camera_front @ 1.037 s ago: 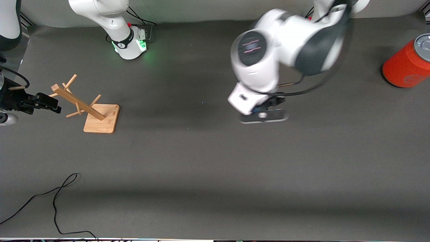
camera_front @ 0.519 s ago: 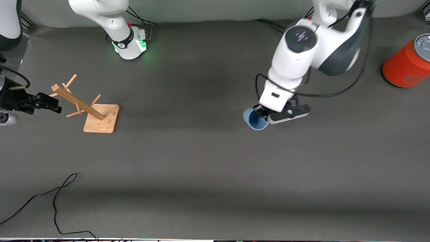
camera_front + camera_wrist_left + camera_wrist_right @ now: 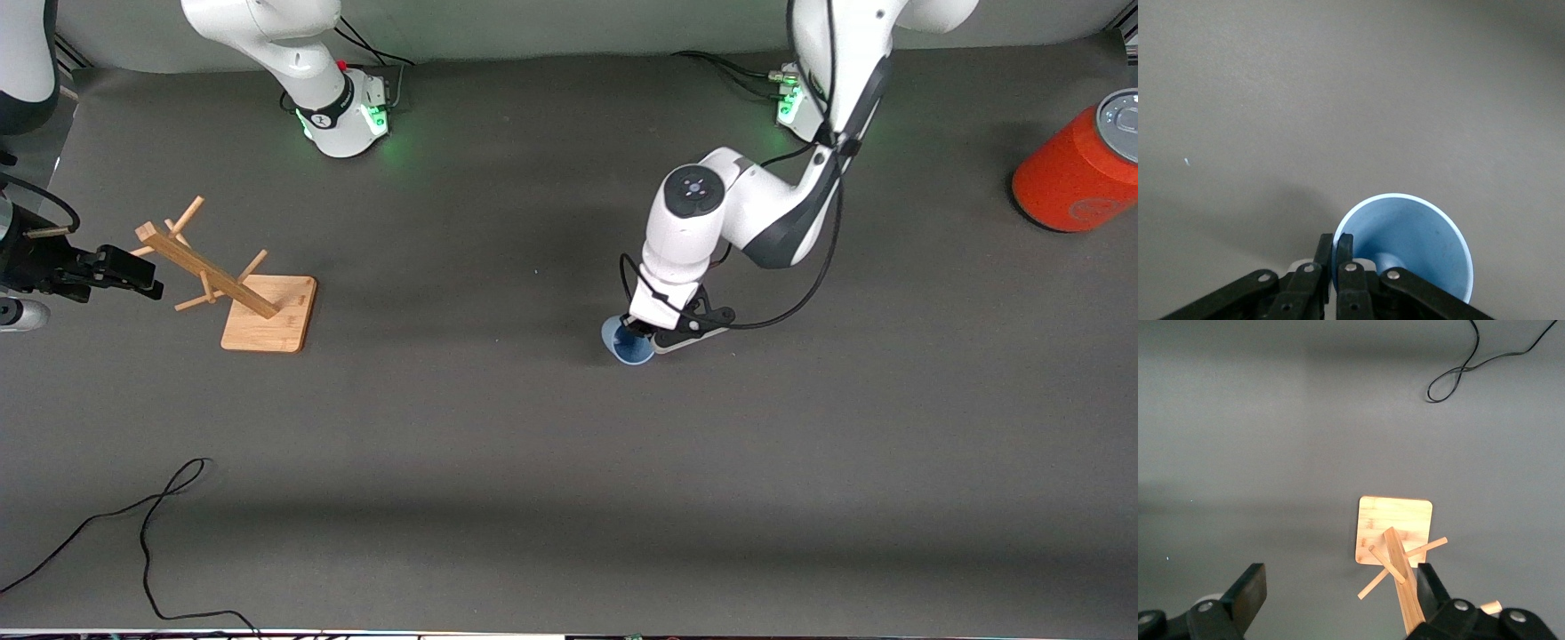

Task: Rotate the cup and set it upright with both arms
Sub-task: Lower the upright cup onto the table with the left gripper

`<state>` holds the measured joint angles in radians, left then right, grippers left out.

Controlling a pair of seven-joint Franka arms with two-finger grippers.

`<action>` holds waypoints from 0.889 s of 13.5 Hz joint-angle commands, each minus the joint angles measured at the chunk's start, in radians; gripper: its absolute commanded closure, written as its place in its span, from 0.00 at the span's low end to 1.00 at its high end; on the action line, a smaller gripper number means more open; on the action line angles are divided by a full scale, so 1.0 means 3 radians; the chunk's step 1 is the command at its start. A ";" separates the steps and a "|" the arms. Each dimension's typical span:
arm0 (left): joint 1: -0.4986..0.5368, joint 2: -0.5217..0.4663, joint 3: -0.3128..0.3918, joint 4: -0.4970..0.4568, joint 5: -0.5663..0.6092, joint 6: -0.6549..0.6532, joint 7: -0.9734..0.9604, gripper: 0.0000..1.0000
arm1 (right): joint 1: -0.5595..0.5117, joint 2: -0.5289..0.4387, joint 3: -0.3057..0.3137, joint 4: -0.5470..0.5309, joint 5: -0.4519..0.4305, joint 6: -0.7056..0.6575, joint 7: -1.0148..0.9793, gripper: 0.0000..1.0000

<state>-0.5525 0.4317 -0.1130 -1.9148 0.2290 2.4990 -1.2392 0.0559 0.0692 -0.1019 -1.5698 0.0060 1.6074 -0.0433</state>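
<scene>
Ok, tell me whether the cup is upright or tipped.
Upright: the cup shows its open mouth facing up, its rim pinched by the shut left end effector.

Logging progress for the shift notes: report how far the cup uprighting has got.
Done: the left gripper is shut on the cup, pinching its rim, mouth facing up. In hand: the cup is held low near the table's middle; whether it rests on the mat cannot be told. Left: release the cup. The right gripper waits open above the wooden rack, no part in the grip.
</scene>
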 commanded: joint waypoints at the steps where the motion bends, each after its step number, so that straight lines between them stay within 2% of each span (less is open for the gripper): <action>1: -0.0091 0.0151 0.0039 0.0073 0.0671 0.0112 -0.0811 1.00 | 0.0008 -0.0052 -0.0003 -0.0019 0.0031 -0.0020 -0.0075 0.00; 3: -0.0096 0.0172 0.0034 0.0078 0.1051 0.0107 -0.1226 1.00 | 0.0008 -0.0057 -0.0003 -0.0024 0.0036 -0.0020 -0.0075 0.00; 6: -0.0249 0.0162 0.0059 0.0073 0.1220 0.0005 -0.1498 1.00 | 0.0008 -0.0052 -0.0003 -0.0024 0.0036 -0.0020 -0.0075 0.00; 8: -0.0250 0.0141 0.0044 0.0073 0.1435 -0.0092 -0.1631 0.01 | 0.0008 -0.0057 -0.0003 -0.0019 0.0036 -0.0020 -0.0075 0.00; 10: -0.0250 0.0070 0.0029 0.0118 0.1430 -0.0143 -0.1632 0.00 | 0.0008 -0.0057 -0.0003 -0.0024 0.0036 -0.0020 -0.0075 0.00; 12: -0.0229 -0.0012 -0.0007 0.0266 0.1334 -0.0515 -0.1541 0.00 | 0.0008 -0.0057 -0.0003 -0.0024 0.0036 -0.0020 -0.0075 0.00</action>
<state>-0.6130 0.4673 -0.1126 -1.8699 0.6340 2.4456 -1.7008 0.0559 0.0692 -0.1008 -1.5697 0.0060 1.6074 -0.0434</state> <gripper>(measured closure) 0.432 0.000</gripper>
